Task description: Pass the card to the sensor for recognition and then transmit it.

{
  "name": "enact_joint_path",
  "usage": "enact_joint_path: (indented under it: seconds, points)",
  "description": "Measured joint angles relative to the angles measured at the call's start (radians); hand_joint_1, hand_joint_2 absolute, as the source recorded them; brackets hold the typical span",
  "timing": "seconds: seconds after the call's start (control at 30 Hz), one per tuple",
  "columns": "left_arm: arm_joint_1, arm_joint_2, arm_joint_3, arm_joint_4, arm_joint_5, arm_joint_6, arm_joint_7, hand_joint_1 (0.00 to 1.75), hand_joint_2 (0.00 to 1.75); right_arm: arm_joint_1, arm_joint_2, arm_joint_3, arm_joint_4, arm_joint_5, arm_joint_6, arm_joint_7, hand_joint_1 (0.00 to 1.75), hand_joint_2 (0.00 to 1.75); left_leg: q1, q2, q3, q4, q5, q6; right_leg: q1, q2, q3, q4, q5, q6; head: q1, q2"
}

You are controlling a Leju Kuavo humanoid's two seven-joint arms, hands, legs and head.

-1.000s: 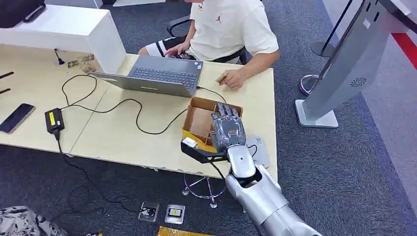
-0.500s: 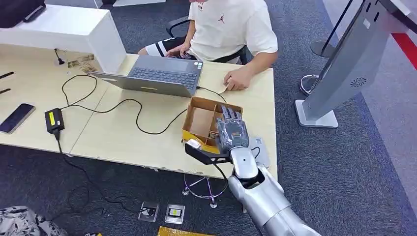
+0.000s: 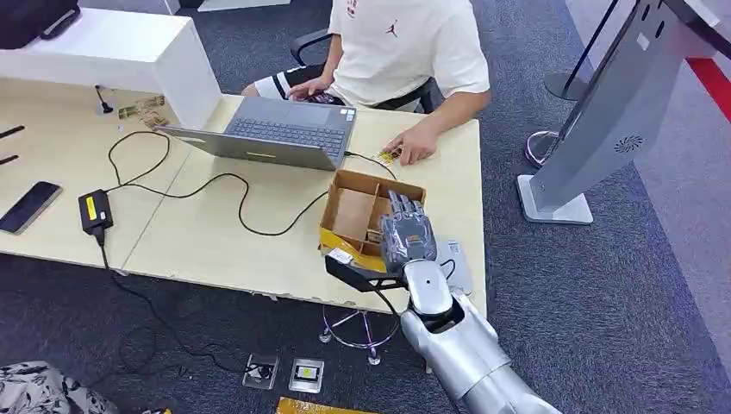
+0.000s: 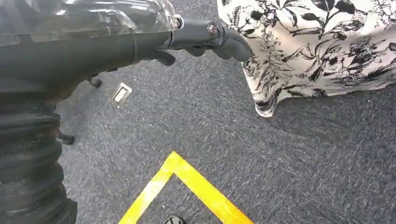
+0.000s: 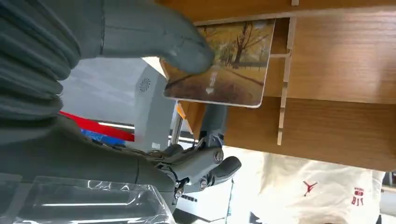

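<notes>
- Left robot hand (image 4: 205,39): hangs over carpet, far from the task; fingers open, nothing visibly held.
- Box (image 3: 349,214): partitioned cardboard, at the counter (image 3: 215,233) edge.
- Card (image 5: 219,63): inside the box against a divider, its long axis along the divider.
- Right robot hand (image 3: 405,231): over the box; thumb (image 5: 154,39) presses the card's face, grip beneath hidden.

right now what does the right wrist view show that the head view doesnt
Right wrist view alone: a card printed with an autumn tree scene, the thumb pressed on its face, just inside the box's wooden dividers.

Head view alone: the table, laptop, phone, power adapter, and the person's hand on another small card.

Both: the right hand at the cardboard box, the person's white shirt, and the grey kiosk.
</notes>
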Motion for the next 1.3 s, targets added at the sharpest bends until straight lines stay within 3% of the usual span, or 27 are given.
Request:
enact_joint_path:
  seconds: [0.1, 0.77, 1.0, 1.17, 1.3]
  points:
    - [0.000, 0.000, 0.000, 0.000, 0.003, 0.000, 0.000, 0.00, 1.75, 0.000, 0.000, 0.000, 0.000, 0.000, 0.005, 0.000, 1.75, 1.75, 0.000, 0.000, 0.000, 0.000, 0.000, 0.000, 0.000, 0.000, 0.000, 0.000, 0.000, 0.000, 0.000, 0.000]
    - [0.001, -0.010, 0.000, 0.000, 0.004, 0.016, -0.005, 0.00, 1.75, 0.008, -0.005, -0.006, -0.025, 0.000, 0.006, 0.002, 1.75, 1.75, 0.000, 0.000, 0.000, 0.000, 0.000, 0.000, 0.000, 0.000, 0.000, 0.000, 0.000, 0.000, 0.000, 0.000]
    - [0.002, 0.000, 0.000, 0.000, 0.007, -0.001, -0.003, 0.00, 1.75, 0.013, -0.022, -0.056, -0.214, 0.011, 0.073, 0.028, 1.75, 1.75, 0.000, 0.000, 0.000, 0.000, 0.000, 0.000, 0.000, 0.000, 0.000, 0.000, 0.000, 0.000, 0.000, 0.000]
    - [0.004, -0.005, -0.001, 0.000, 0.018, 0.026, -0.003, 0.00, 1.75, 0.011, -0.034, -0.112, -0.419, 0.007, 0.070, 0.035, 1.75, 1.75, 0.000, 0.000, 0.001, 0.001, 0.000, 0.000, 0.000, 0.001, 0.000, 0.000, 0.001, 0.000, 0.000, 0.000]
    - [0.006, -0.009, 0.000, 0.000, 0.028, 0.033, -0.003, 0.00, 1.75, 0.000, -0.042, -0.165, -0.598, -0.021, 0.053, 0.005, 1.75, 1.75, 0.000, 0.001, 0.000, 0.001, 0.000, 0.000, 0.000, 0.001, 0.000, 0.000, 0.001, 0.000, 0.000, 0.000]
